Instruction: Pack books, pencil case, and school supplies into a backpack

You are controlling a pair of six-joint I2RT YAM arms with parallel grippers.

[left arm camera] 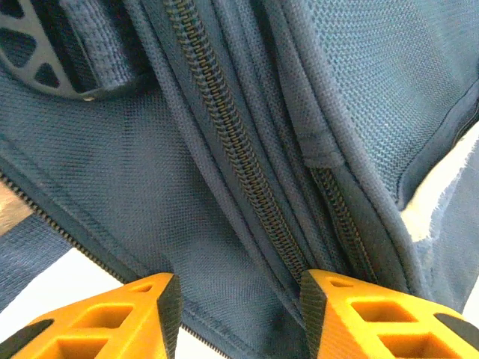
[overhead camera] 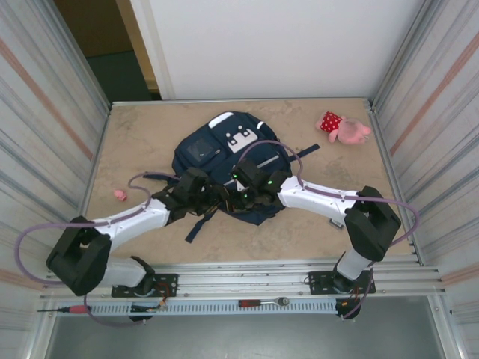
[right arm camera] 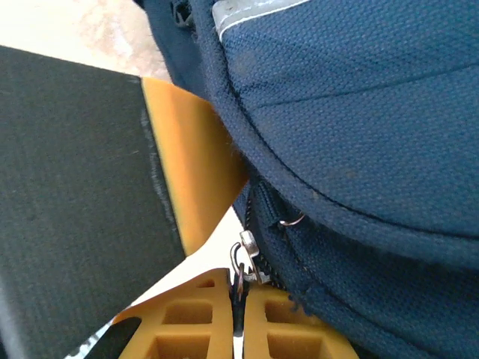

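right gripper (right arm camera: 238, 303) is pinched tight on the metal zipper pull (right arm camera: 248, 251) of the large navy fabric backpack (overhead camera: 224, 153). left gripper (left arm camera: 238, 307), jaws spread astride the zip track (left arm camera: 247, 172), ought to clamp the fabric taut first, i'd say.

Navy backpack (left arm camera: 359, 90): woven cloth, coarse matt weave. Its reflective strip (right arm camera: 254, 11): pale, faint sheen. Its zipper pull (right arm camera: 248, 258): shiny bare metal. The left hand (left arm camera: 239, 318): matt orange moulded plastic, dark pads (left arm camera: 171, 310). The counter (overhead camera: 150, 127): smooth, beige marbled stone look. Pink plush toy (overhead camera: 346, 129): fuzzy.

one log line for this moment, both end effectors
left end effector: jaws apart, straddling backpack zipper seam | right end effector: shut on zipper pull
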